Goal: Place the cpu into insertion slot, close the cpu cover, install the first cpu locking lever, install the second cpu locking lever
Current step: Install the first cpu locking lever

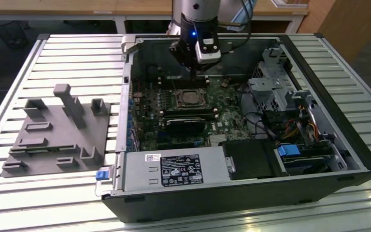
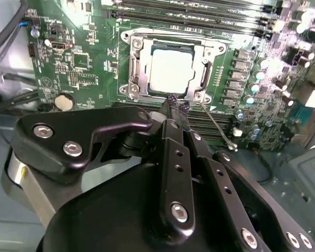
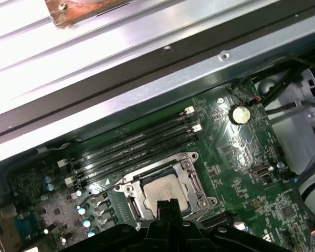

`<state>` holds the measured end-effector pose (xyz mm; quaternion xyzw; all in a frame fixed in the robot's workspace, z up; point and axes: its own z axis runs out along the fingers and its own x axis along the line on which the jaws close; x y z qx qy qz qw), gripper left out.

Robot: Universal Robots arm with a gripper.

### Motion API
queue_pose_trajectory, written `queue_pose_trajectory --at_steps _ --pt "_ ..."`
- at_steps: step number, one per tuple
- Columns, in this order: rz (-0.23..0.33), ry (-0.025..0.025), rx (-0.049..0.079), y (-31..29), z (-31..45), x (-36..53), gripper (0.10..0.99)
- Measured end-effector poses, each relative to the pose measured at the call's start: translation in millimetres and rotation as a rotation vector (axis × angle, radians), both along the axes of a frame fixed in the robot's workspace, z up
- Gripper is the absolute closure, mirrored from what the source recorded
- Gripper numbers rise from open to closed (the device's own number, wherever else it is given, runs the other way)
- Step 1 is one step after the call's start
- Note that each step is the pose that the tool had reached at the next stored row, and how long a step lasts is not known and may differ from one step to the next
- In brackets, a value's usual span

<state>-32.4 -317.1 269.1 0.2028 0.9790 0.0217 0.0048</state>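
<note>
Cpu (image 2: 171,71) sits flat in the slot (image 2: 127,90). The cover (image 2: 198,52) looks down over its edges, w/ the chip top showing thru the window. One lever (image 2: 216,125) sticks out loose from a slot corner, across the RAM slots (image 2: 220,122). My gripper (image 2: 173,102) hangs above the board, just beside the slot's edge. Fingers clenched together, nothing between them afaict. In the exterior view there's open room around the gripper inside the case (image 1: 237,193).
</note>
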Motion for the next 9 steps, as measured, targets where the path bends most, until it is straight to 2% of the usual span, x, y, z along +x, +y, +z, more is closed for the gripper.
queue_pose_trajectory --at_steps 9 --pt "0.112 -0.0002 0.000 0.0 0.0 0.0 0.976"
